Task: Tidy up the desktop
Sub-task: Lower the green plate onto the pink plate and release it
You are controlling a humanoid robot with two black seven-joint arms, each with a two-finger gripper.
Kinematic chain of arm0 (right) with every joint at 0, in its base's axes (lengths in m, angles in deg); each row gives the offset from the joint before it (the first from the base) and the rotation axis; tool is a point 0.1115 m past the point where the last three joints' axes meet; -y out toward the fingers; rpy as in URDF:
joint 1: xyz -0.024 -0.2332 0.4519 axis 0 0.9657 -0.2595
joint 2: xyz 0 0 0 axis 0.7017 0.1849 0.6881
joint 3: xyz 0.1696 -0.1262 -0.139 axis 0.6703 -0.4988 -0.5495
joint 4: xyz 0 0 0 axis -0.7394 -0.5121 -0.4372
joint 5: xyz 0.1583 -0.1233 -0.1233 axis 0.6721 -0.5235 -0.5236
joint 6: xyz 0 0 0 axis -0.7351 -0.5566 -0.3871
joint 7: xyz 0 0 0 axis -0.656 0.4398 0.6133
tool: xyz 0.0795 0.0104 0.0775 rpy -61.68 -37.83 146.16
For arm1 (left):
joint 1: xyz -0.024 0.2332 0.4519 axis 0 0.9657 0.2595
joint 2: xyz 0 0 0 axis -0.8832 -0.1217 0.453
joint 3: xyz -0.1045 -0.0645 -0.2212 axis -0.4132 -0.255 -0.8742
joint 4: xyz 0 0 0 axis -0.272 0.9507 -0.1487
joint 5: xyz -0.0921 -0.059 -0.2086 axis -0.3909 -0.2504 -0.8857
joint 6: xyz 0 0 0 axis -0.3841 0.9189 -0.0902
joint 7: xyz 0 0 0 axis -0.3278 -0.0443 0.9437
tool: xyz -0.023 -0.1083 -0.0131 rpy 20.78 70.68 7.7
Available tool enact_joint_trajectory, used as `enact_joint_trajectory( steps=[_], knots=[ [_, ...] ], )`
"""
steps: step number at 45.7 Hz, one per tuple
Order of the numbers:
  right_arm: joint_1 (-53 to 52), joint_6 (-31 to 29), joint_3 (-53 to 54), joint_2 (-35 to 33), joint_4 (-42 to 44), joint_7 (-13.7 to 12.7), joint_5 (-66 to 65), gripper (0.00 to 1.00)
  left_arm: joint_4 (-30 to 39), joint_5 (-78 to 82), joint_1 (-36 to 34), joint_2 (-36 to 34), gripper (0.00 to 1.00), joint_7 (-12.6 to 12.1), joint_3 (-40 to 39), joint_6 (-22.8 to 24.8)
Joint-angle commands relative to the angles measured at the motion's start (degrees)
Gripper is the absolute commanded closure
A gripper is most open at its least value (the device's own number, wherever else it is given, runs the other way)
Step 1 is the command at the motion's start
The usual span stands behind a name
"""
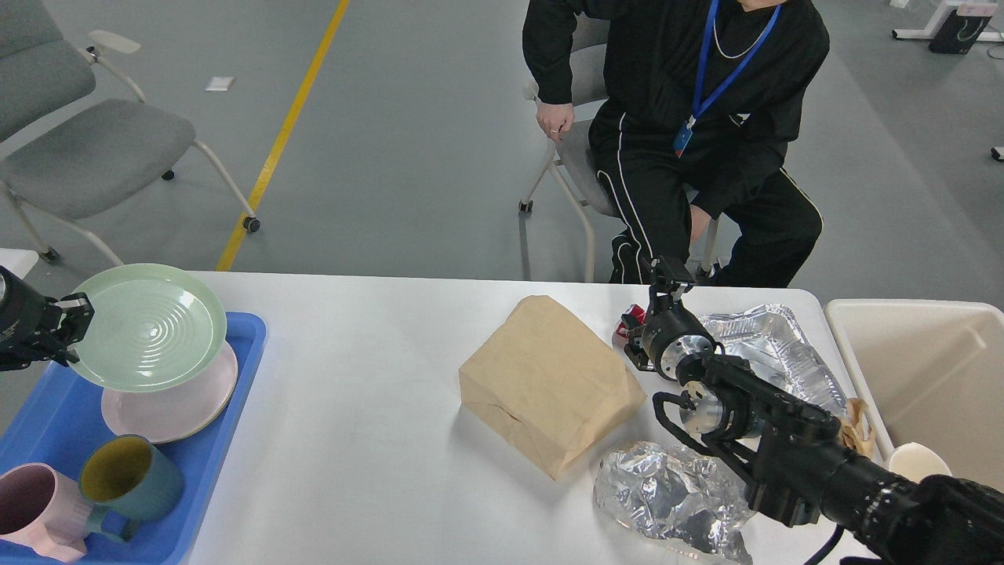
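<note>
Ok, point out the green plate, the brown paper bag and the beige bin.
green plate (147,326), head view, centre of its ringed face
brown paper bag (549,377), head view, middle of its upper side
beige bin (902,308), head view, near rim

No legible text, label or number on anything, not even the seated person's blue lanyard badge (682,140).

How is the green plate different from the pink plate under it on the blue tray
The green plate is tilted, its left rim in the left gripper; the pink plate lies flat on the blue tray. The green plate shows its whole ringed face, while the pink plate is mostly covered by it. Both are round and look similar in size.
</note>
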Motion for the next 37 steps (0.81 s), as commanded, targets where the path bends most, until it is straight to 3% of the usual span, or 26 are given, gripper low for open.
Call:
enact_joint_trajectory(
  steps=[1,6,14,25,31,37],
  knots=[
    [0.0,0.0,0.0,0.0,0.0,0.0,0.0,0.00,-4.8,0.0,4.2,1.4,1.00,0.0,-0.3,-0.1],
    [0.0,0.0,0.1,0.0,0.0,0.0,0.0,0.00,-4.9,0.0,4.7,2.2,1.00,0.0,-0.3,-0.6],
    [0.0,0.0,0.0,0.0,0.0,0.0,0.0,0.00,-5.0,0.4,10.0,4.4,1.00,-0.2,-1.8,-6.8],
    [0.0,0.0,0.0,0.0,0.0,0.0,0.0,0.00,-5.0,0.6,11.7,5.4,1.00,-0.2,-2.0,-7.8],
    [0.0,0.0,0.0,0.0,0.0,0.0,0.0,0.00,-5.0,0.6,11.7,5.5,0.91,-0.2,-2.0,-8.3],
    [0.0,0.0,0.0,0.0,0.0,0.0,0.0,0.00,-4.9,0.6,11.7,5.5,0.71,-0.1,-2.1,-9.7]
  ],
)
